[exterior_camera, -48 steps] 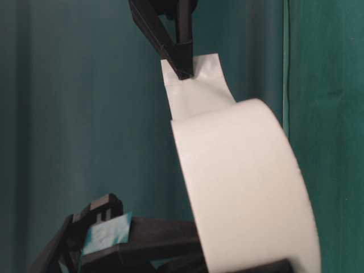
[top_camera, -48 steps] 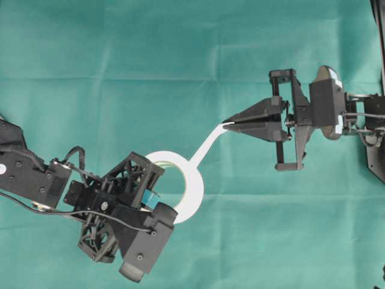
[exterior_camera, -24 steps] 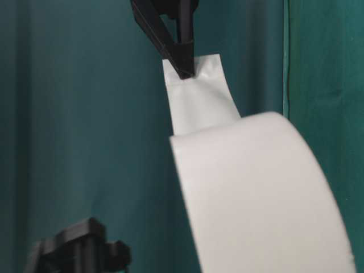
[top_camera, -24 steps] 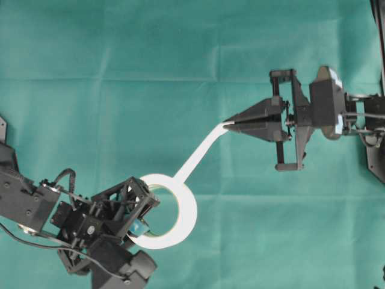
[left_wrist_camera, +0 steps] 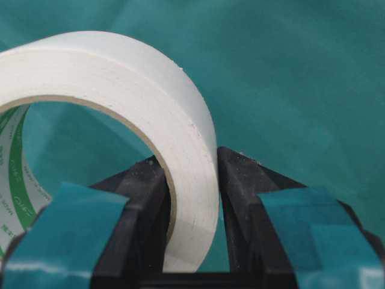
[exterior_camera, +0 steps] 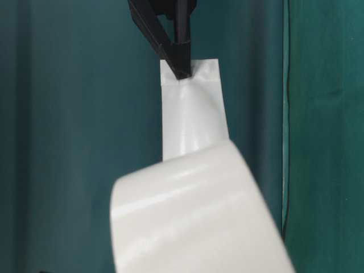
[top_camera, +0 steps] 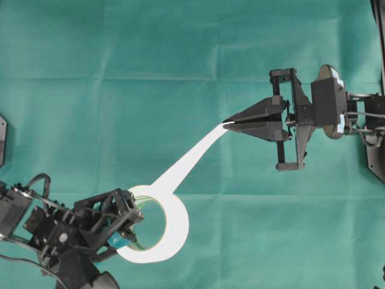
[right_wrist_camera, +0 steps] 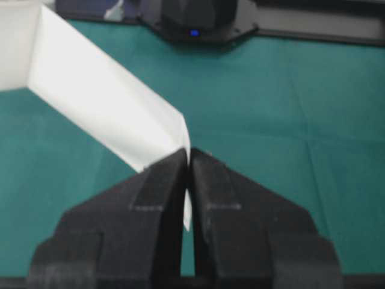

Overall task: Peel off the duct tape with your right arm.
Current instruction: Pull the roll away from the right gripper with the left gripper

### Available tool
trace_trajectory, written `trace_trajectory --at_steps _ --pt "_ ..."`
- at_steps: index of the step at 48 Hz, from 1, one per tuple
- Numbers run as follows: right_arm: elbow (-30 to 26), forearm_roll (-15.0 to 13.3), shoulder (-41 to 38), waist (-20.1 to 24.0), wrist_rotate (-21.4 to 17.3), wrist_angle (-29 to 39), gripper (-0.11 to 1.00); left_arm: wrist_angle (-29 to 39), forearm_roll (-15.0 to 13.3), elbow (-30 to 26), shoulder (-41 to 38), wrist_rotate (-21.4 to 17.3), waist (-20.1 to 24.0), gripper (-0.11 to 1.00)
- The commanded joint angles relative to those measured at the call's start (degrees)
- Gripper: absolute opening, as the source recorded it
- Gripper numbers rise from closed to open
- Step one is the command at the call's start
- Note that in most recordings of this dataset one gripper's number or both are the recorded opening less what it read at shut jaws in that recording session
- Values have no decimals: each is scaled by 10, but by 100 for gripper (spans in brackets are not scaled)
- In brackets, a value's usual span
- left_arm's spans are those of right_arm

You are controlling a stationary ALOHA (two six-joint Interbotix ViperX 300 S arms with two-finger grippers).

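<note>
The duct tape (top_camera: 174,232) is a white roll with a green-printed core, low on the left in the overhead view. My left gripper (top_camera: 127,224) is shut on its wall, one finger inside the ring and one outside (left_wrist_camera: 191,205). A white strip (top_camera: 189,159) runs taut from the roll up and right to my right gripper (top_camera: 227,124), whose pointed jaws are shut on the strip's end (right_wrist_camera: 187,158). In the table-level view the roll (exterior_camera: 193,222) fills the foreground, and the strip (exterior_camera: 190,114) rises to the black fingertips (exterior_camera: 181,65).
A green cloth (top_camera: 150,72) covers the whole table. The right arm's base (top_camera: 376,144) stands at the right edge. A dark arm base with a blue light (right_wrist_camera: 194,18) lies across the table in the right wrist view.
My left gripper has carried the roll down and to the left, away from the right gripper. The peeled strip has grown longer. The right gripper has stayed in place.
</note>
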State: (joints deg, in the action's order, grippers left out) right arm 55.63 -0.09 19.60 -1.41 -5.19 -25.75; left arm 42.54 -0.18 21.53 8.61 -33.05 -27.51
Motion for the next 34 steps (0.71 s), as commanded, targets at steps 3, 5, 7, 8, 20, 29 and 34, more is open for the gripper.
trace_trajectory --at_steps 3,5,7,8,20,29,34 --pt "-4 3 11 -10 -1 -4 -9 -26 -6 -3 26 -16 -42 21" --pt "-4 3 11 -10 -1 -4 -9 -33 -6 -2 29 -25 -48 21" --pt "-4 3 11 -9 -1 -4 -9 -42 -6 -2 32 -40 -55 21" --pt "-4 3 11 -9 -1 -4 -9 -46 -6 -2 33 -47 -59 21" --pt "-4 4 8 -10 -2 -4 -9 -91 -7 16 49 -98 -76 21" --pt "-4 8 6 -9 -2 -4 -9 -128 -6 40 65 -100 -76 21" --pt "-4 8 6 -9 -2 -4 -9 -145 -6 47 70 -100 -76 21"
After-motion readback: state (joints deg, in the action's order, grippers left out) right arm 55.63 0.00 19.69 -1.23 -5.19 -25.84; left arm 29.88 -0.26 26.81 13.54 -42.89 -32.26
